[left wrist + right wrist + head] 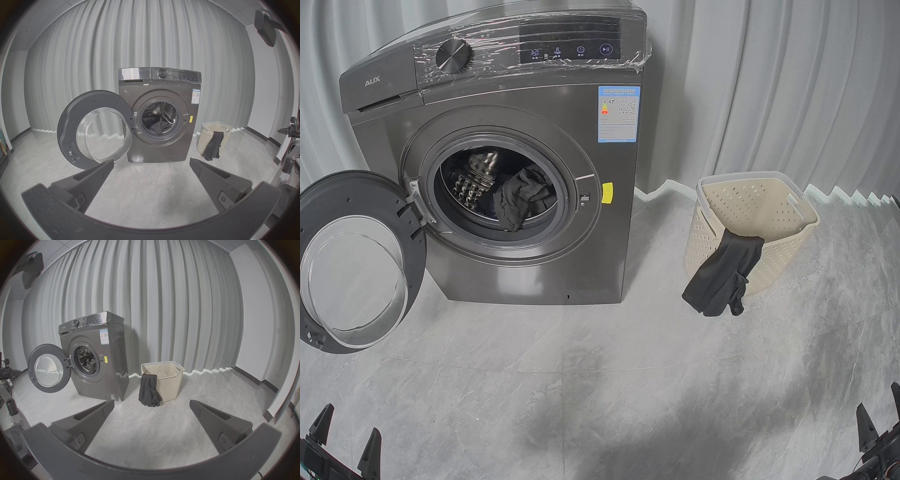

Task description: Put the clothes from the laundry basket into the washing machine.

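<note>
We see the washing machine (pixel 506 284) standing on the grey floor (pixel 612 387) in front of a pleated curtain (pixel 769 81). Its round door (pixel 337 187) is swung wide open toward our left, with the glass window facing us. Clear plastic film covers the control panel (pixel 569 50) and the dial (pixel 453 55). Inside the drum (pixel 469 178) a dark bundle (pixel 522 197) of clothing lies at the front of the opening, slumped against the lower right of the rim.

The laundry basket (pixel 706 244), cream and perforated, stands on the floor to the right of the machine, close to the curtain, with a strip of bare floor between the two. A black garment (pixel 722 275) hangs over the basket's near rim. Most of it trails down the outer wall, and its lower end reaches the floor.

Our left end effector (pixel 350 431) sits low at the near left, well apart from the open door. Its fingers are spread, with only floor showing between them. Our right end effector (pixel 878 406) sits low at the near right, well short of the basket, and its fingers are likewise spread wide around nothing but floor.
</note>
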Motion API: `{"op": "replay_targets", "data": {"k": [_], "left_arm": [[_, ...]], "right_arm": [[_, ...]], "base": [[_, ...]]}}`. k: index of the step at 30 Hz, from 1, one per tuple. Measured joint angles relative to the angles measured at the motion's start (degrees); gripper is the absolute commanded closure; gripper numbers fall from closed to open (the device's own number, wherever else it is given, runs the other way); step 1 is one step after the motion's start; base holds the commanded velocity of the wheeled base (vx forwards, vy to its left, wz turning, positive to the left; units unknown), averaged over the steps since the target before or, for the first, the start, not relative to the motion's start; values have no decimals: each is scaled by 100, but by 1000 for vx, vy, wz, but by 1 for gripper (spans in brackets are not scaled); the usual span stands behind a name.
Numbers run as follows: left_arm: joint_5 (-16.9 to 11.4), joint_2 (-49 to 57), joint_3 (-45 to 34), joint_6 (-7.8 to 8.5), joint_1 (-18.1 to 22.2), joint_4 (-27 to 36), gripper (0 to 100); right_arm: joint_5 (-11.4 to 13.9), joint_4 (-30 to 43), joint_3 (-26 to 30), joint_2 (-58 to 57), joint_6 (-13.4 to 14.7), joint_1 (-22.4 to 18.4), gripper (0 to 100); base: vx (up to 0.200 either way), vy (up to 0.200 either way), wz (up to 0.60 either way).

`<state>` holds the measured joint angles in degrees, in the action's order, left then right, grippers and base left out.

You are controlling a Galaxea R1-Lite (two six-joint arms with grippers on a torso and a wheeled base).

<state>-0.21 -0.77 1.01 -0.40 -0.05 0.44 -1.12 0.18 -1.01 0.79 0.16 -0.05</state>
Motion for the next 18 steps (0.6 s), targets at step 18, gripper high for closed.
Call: {"op": "replay_targets", "data": {"k": [18], "left_arm": [[-41,-5,0,-22,2,7,0]], "right_arm": [[-2,4,0,5,-6,5,0]], "base": [[89,-44,0]]}}
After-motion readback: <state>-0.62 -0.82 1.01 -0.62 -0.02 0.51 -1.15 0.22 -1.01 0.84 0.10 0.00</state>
